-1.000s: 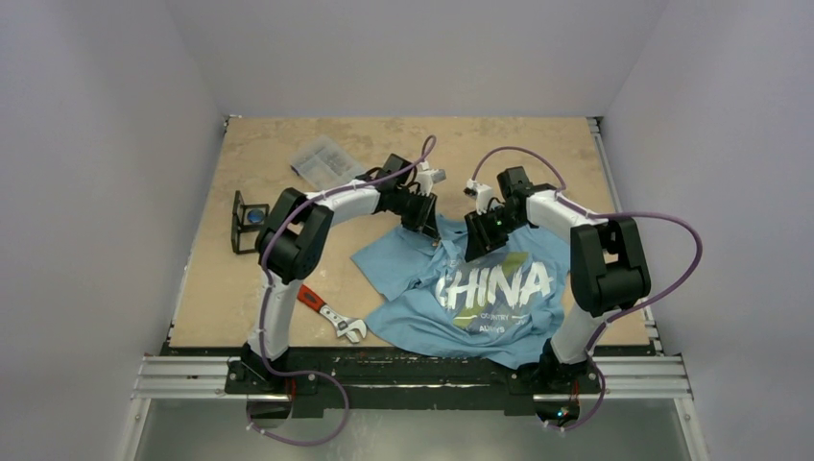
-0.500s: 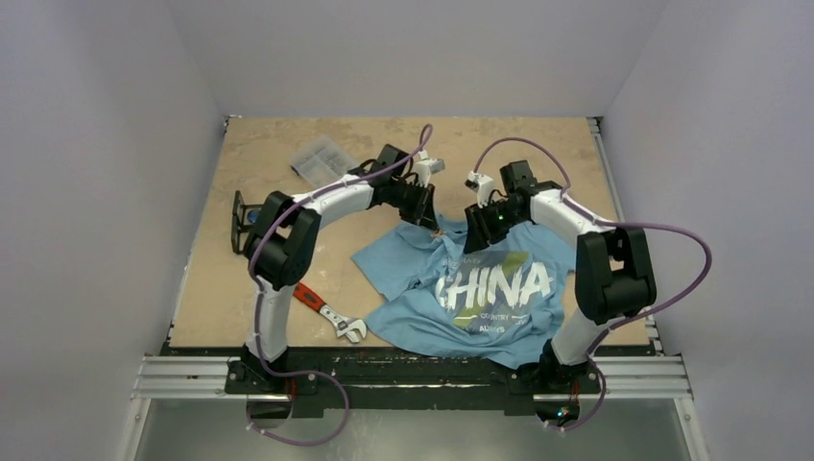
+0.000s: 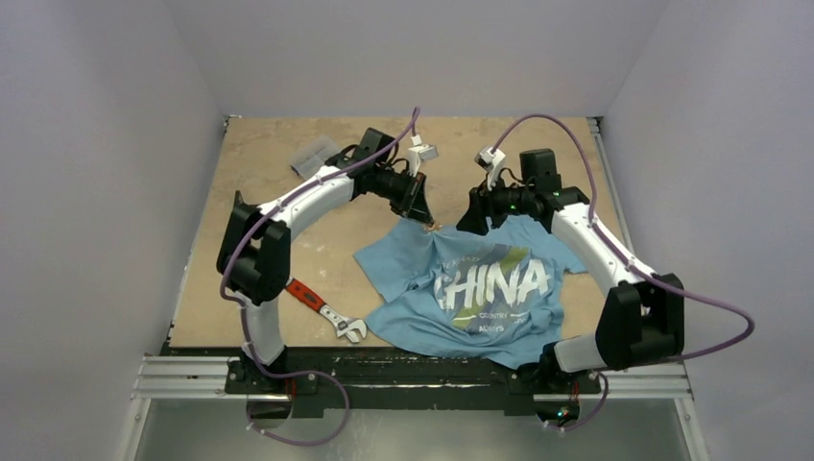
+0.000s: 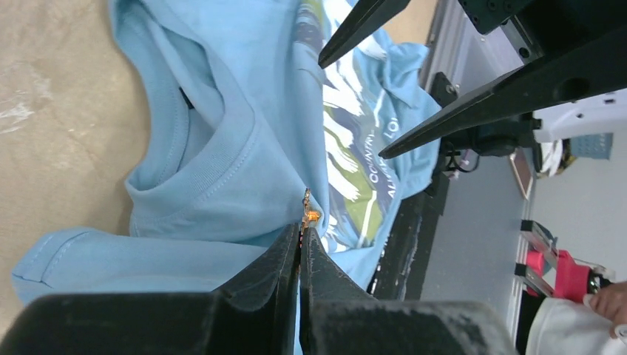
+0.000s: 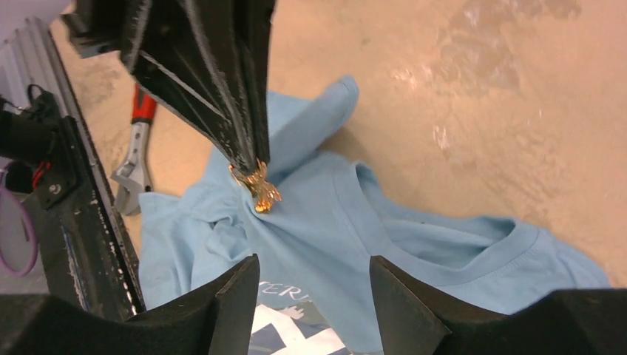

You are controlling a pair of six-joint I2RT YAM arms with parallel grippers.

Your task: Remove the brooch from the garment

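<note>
The light blue "CHINA" T-shirt (image 3: 480, 288) lies crumpled on the table's near middle. My left gripper (image 3: 420, 209) hovers over the shirt's back left shoulder and is shut on a small gold brooch (image 3: 429, 226). The left wrist view shows the brooch (image 4: 307, 214) pinched at the fingertips, against the cloth (image 4: 222, 148) by the collar. In the right wrist view the brooch (image 5: 259, 186) hangs from the left gripper (image 5: 248, 159), and the cloth (image 5: 355, 237) creases up toward it. I cannot tell whether it is still pinned. My right gripper (image 5: 314, 277) is open and empty above the collar (image 3: 470, 219).
A red-handled wrench (image 3: 326, 312) lies left of the shirt and also shows in the right wrist view (image 5: 137, 148). A clear plastic box (image 3: 309, 154) sits at the back left. The metal rail (image 3: 192, 375) runs along the table's near edge.
My left gripper has risen almost straight up with the brooch in it. My right gripper has come off the shirt and drawn back, its arm stretched out.
</note>
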